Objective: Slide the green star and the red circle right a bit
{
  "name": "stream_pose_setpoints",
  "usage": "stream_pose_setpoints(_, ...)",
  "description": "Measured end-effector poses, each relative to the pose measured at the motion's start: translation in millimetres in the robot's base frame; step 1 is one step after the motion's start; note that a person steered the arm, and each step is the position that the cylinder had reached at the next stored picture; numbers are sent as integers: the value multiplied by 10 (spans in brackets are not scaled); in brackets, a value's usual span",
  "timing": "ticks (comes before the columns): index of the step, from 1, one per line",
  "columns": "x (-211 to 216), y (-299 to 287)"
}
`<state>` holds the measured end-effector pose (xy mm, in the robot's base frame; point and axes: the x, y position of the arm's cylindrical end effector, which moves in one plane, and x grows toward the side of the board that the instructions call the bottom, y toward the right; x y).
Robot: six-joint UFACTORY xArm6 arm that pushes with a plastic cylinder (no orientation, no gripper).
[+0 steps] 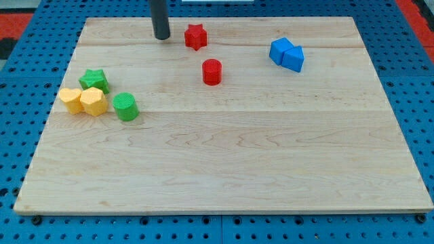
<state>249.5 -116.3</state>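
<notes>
The green star lies at the board's left, touching two yellow blocks below it. The red circle stands near the top middle of the board, alone. My tip is at the top of the board, left of the red star. It is up and left of the red circle and up and right of the green star, touching neither.
Two yellow blocks sit side by side at the left with a green circle to their right. Two blue blocks touch each other at the top right. The wooden board lies on a blue pegboard.
</notes>
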Motion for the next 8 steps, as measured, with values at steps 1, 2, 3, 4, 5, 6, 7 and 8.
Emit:
stream_pose_setpoints(1, -202, 940)
stream_pose_setpoints(2, -108, 869)
stream_pose_setpoints(3, 10, -278)
stream_pose_setpoints(4, 627, -1013)
stream_pose_setpoints(5, 965, -1408)
stream_pose_setpoints(6, 1410, -1537)
stream_pose_setpoints(7, 1551, -1477)
stream_pose_setpoints(8, 1192, -698)
